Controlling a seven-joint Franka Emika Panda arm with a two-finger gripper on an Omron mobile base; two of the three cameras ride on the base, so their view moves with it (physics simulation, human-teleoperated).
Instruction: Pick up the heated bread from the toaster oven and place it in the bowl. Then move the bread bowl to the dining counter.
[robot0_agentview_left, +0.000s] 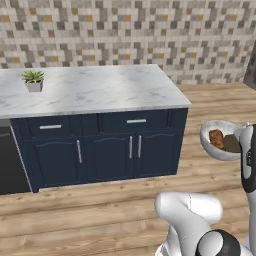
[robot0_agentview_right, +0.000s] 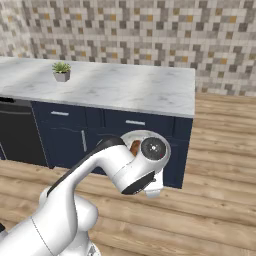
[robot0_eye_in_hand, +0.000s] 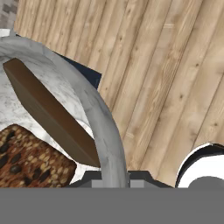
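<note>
My gripper (robot0_eye_in_hand: 112, 177) is shut on the rim of the pale grey-white bowl (robot0_eye_in_hand: 103, 120) and holds it in the air above the wooden floor. Inside the bowl lies the heated bread (robot0_eye_in_hand: 30, 162), orange-brown and crusty, beside a darker flat brown piece (robot0_eye_in_hand: 52, 113). From the left base view the bowl (robot0_agentview_left: 212, 145) hangs to the right of the dining counter (robot0_agentview_left: 100, 90), below its top, with the bread (robot0_agentview_left: 216, 138) in it and the gripper (robot0_agentview_left: 243, 132) at its right rim. In the right base view my wrist covers most of the bowl (robot0_agentview_right: 131, 135) and the bread (robot0_agentview_right: 135, 146). The toaster oven is out of view.
The dining counter (robot0_agentview_right: 125, 87) has navy drawers and doors below and mosaic tiles behind it. A small potted plant (robot0_agentview_left: 33, 81) stands on its left part. A dark appliance front (robot0_agentview_right: 20, 135) sits left of the cabinets. Wooden floor (robot0_agentview_left: 100, 210) runs in front and to the right.
</note>
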